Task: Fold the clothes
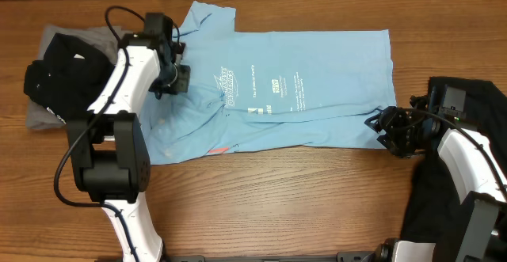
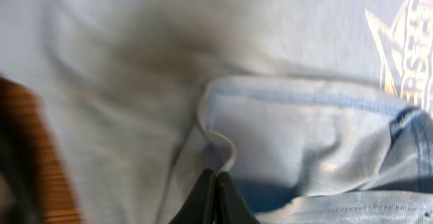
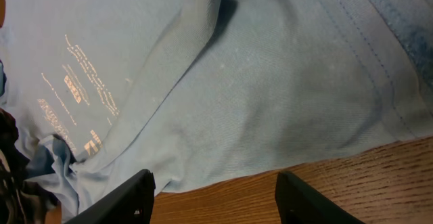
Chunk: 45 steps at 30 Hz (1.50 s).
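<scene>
Shirt [image 1: 317, 80] lies beneath the parted right claw [image 3: 215, 187]; left claw [image 2: 216, 183] seemingly pinches it.

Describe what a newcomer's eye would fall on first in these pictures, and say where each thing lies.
A sky-blue shirt lies spread across the middle of the table, print up. The left gripper is shut near one end of it, seemingly pinching the cloth up, while the right gripper hangs open at the opposite edge. A black and grey pile sits at the table's far left.
</scene>
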Each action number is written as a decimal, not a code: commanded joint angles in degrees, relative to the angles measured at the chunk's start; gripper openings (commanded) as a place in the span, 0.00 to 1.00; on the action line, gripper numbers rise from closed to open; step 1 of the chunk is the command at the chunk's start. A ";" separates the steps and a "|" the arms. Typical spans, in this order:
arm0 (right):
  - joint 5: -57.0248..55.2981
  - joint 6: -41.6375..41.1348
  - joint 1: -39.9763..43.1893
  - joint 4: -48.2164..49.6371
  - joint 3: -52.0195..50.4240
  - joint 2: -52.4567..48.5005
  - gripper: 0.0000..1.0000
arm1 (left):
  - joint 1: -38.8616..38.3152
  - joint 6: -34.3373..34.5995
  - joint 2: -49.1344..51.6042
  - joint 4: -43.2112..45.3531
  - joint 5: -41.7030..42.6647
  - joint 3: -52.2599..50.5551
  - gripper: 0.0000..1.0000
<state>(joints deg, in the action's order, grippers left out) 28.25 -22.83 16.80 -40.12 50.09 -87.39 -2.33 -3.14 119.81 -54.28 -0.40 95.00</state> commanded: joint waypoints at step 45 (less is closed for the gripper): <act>-8.09 2.62 0.59 -9.86 1.01 10.21 0.71 | 9.49 14.34 -1.86 -21.94 -1.05 -14.58 0.64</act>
<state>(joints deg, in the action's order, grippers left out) 25.36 -19.86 16.91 -49.50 50.22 -76.31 6.81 9.58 118.93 -79.07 -2.68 85.78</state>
